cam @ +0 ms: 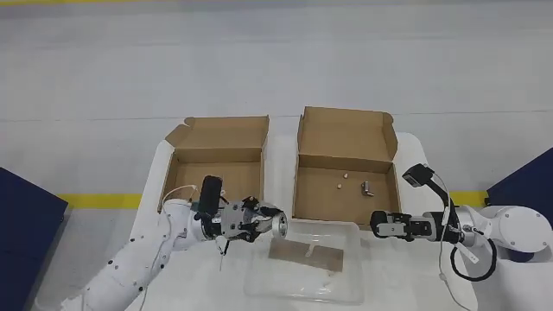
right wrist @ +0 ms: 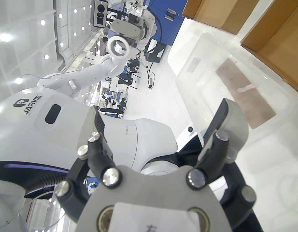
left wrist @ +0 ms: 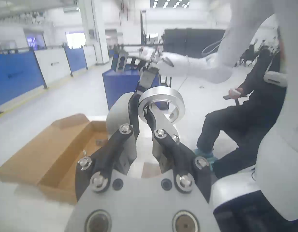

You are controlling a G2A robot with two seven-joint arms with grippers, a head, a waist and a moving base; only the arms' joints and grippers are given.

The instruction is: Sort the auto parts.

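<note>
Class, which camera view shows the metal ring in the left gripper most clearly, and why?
The left wrist view: the metal ring is close up, clamped in the left gripper, with its rim and small side hole plain. The top view shows it as a small pale ring; the right wrist view shows it far off, face on.

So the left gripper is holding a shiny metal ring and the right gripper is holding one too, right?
Not quite. The left gripper does hold the shiny metal ring, but the right gripper is open and holds nothing, as the right wrist view shows.
</note>
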